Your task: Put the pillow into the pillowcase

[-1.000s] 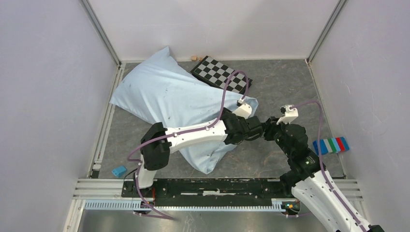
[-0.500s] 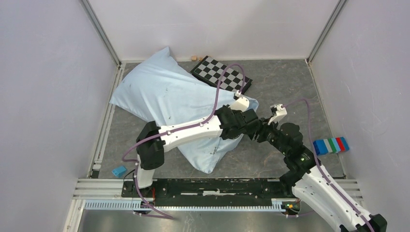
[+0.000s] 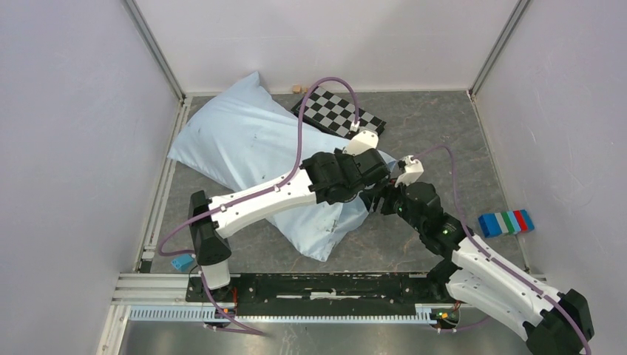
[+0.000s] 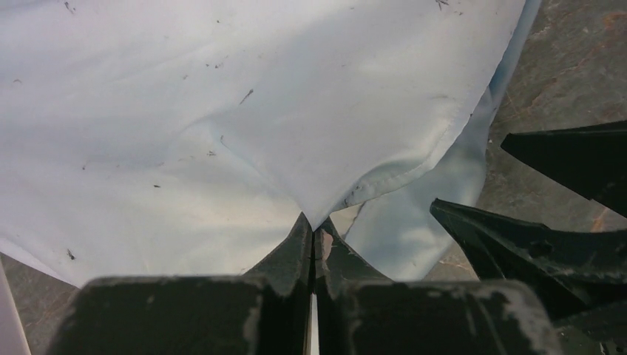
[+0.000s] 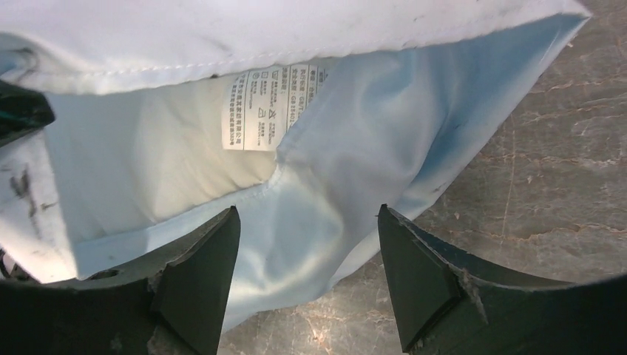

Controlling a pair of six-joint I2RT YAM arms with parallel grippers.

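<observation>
Counter (image 3: 436, 133): grey, marbled, walled on three sides.

Pillowcase (image 3: 244, 148): pale blue, bulging and speckled with dark lint. It lies diagonally over the left-centre of the counter. One closed corner sits up against the back-left wall. The open mouth faces centre-right, where both arms meet.

Pillow (image 5: 170, 163): cream-white and inside the pillowcase. It shows only through the mouth in the right wrist view, set back from the hem.

Left tool (image 4: 314, 238): closed, fingers pressed together on a pinch of the pillowcase's upper hem. The cloth tents to a point at the fingertips.

Right tool (image 5: 307, 251): jaws wide, nothing gripped. It is at the mouth, with the lower layer of the pillowcase lying between the fingers. Cannot tell whether the fingers touch the cloth.

Checkerboard (image 3: 336, 111): black and white, flat at the back, just beside the pillowcase.

Striped block (image 3: 506, 222): by the right wall, well apart from the pillowcase.

Blue block (image 3: 181, 262): front-left, near the rail.

Tag (image 5: 259, 107): white and printed, hanging just under the upper hem over the pillow. The print is too small to read.
</observation>
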